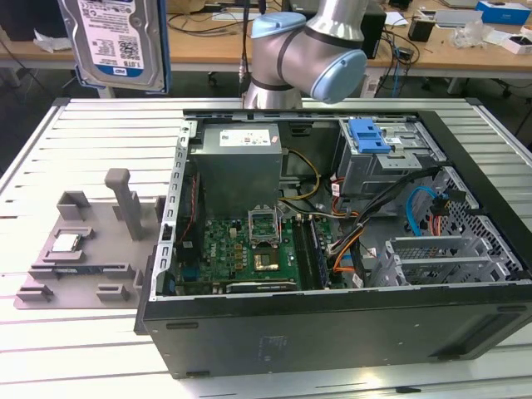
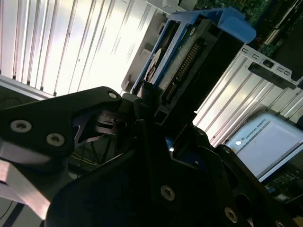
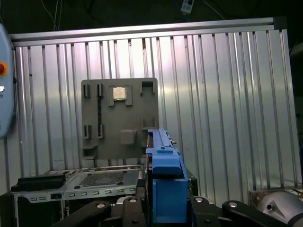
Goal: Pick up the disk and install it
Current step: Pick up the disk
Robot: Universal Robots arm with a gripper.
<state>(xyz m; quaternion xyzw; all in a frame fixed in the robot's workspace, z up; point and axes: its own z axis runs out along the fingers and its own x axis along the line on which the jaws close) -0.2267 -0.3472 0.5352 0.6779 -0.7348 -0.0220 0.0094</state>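
Black gripper [image 2: 158,120] closed tight on one end of the disk [image 2: 182,59], a flat silver metal drive in a blue plastic rail frame, held up off the table.

From the exterior view the disk [image 1: 116,41] hangs high at the exterior view's left, white-and-blue label facing out, well apart from the open black computer case [image 1: 332,332] and the bare blue plastic bracket [image 1: 370,135] on its metal cage; the second wrist view gives the clamped connector end close up; the first wrist view has the disk [image 3: 165,179] edge-on, and beyond it the grey plastic fixture plate [image 3: 118,127] carrying a small square silver chip [image 3: 119,93] on the ribbed aluminium table [image 3: 227,94].
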